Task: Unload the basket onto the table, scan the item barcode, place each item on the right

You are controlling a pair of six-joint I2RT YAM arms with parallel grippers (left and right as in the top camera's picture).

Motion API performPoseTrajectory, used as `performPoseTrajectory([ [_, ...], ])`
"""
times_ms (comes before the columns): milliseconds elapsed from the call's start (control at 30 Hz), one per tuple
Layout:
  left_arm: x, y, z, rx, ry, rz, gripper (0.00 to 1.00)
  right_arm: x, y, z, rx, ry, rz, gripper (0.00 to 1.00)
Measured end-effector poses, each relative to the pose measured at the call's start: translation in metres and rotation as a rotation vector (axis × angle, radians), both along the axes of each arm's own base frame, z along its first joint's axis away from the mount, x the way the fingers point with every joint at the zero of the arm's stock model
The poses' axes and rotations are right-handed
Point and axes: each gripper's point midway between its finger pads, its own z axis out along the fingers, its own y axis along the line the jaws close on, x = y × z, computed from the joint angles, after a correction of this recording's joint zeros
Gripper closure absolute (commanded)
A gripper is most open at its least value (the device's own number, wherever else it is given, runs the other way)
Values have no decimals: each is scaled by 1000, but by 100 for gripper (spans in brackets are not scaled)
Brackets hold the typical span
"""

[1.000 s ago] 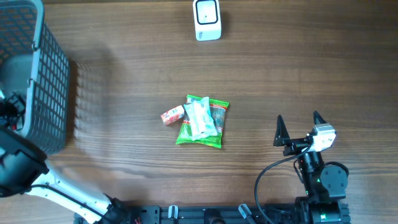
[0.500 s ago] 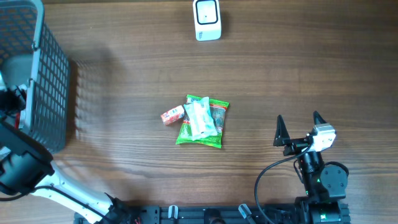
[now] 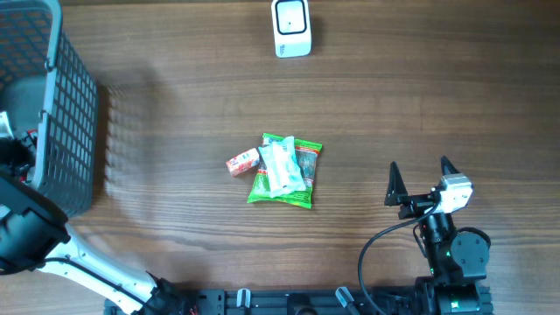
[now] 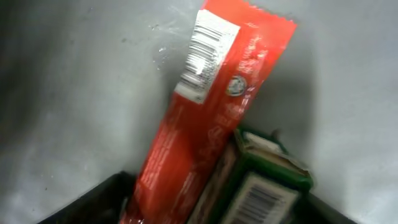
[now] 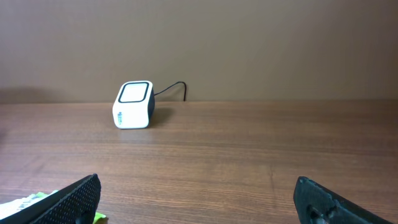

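At the centre of the counter lies the small heap that I take to be what needs scanning. It is a green packet with a white packet across it and a small red box touching its left side. The green packet's long axis runs roughly top to bottom of the overhead frame, tipped a little. The scanner stands at top centre, well apart from the heap.

My right arm sits at lower right. The right jaws are spread wide with nothing between them and point up the frame, so the heap lies to their left and slightly ahead. The right wrist view shows the scanner at upper left and a white and green corner at lower left.

My left arm is at the far left, with the left jaws down inside the grey basket. The left wrist view shows a red wrapper and a green box, barcodes up, running down between the jaw tips in the bottom corners. Those jaws stand apart, but I cannot tell whether they press on anything.

I judge the right arm the nearer one. Its reach goes leftward and a little forward, and the jaws should close across the packet's short side.
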Motion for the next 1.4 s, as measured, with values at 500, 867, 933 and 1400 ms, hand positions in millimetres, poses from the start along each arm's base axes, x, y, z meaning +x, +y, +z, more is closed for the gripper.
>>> performPoseTrajectory([
  [500, 12, -7, 3, -48, -71, 8, 82, 0, 0, 0, 0, 0, 0, 0],
  [867, 25, 4, 145, 153, -338, 101, 83, 0, 0, 0, 0, 0, 0, 0],
  [933, 27, 3, 205, 240, -468, 121, 85, 0, 0, 0, 0, 0, 0, 0],
  [1400, 23, -263, 365, -224, -845, -104, 89, 0, 0, 0, 0, 0, 0, 0],
])
